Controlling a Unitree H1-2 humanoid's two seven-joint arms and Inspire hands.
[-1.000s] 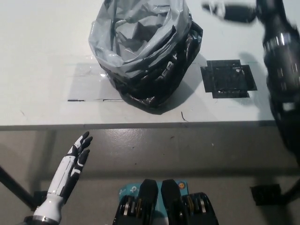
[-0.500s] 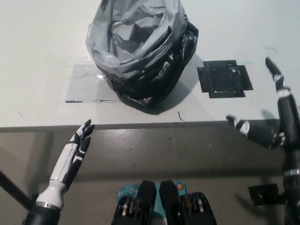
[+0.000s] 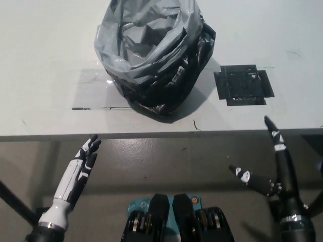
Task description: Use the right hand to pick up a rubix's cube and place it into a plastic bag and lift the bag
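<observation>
Right hand (image 3: pixel 280 176) empty, fingers spread, below the table (image 3: pixel 40 65) edge; no cube visible; reach toward eleven o'clock for the bag (image 3: pixel 151 55) rim, gripping firmly; left hand (image 3: pixel 78 171) rests open.

The bag (image 3: pixel 151 55) is showing thin, crinkled plastic, glossy grey above and shiny black below, and it is catching highlights along its folds. The table (image 3: pixel 45 60) is looking smooth and matt white, while the square of black tape (image 3: pixel 244 84), just beyond the right hand's fingertips (image 3: pixel 270 126), is gleaming faintly. Both hands are looking like hard, smooth plastic, the left hand (image 3: pixel 81 169) white and black, the right hand (image 3: pixel 275 176) black with small pale patches.
</observation>
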